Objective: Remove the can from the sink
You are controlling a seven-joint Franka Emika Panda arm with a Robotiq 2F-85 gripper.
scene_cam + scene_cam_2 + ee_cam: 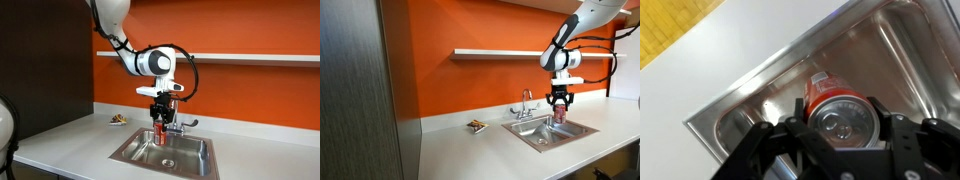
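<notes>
1. In the wrist view, at 6 o'clock, the claw (840, 122) pinches the red can (828, 97) from both sides, its silvery top facing up.
2. Beyond it, the steel sink (755, 100) runs from 8 to 1 o'clock.
3. In an exterior view, the can (157, 133) sits over the basin, with the faucet (178, 124) at its 2 o'clock.
4. A small snack bag (118, 121) rests on the grey surface (60, 150), at the sink's 10 o'clock.
</notes>
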